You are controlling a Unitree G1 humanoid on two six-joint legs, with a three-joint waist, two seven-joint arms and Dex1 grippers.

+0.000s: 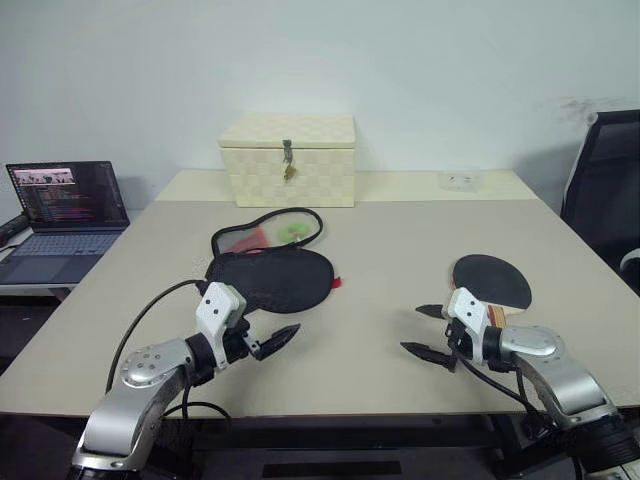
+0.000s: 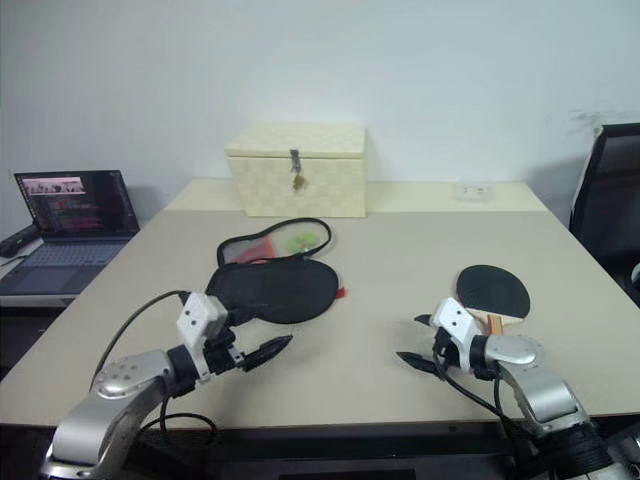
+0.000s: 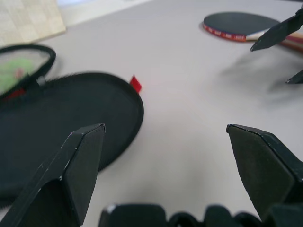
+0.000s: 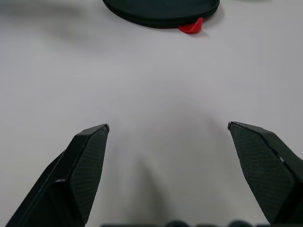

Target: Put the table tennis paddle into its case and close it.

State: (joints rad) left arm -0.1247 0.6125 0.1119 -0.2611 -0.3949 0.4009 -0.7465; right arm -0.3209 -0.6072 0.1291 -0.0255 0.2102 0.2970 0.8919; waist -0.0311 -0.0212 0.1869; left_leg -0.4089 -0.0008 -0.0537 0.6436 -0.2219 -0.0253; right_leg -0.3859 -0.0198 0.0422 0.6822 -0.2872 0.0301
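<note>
Left gripper (image 1: 262, 340) hangs spread wide and empty, the unzipped case (image 1: 272, 277) lying just beyond its fingertips. Over to the right: right gripper (image 1: 428, 331) equally wide and empty, the paddle (image 1: 491, 282) flat on the table (image 1: 380, 250) close behind it.

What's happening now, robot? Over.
Left gripper and right gripper open, empty. Paddle on table, by right gripper. Case unzipped, lying open. Nothing between them.

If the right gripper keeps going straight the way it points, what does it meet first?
Probably bare table; the open right gripper aims down and across toward the case, which lies farther along that line. Depth is uncertain.
</note>
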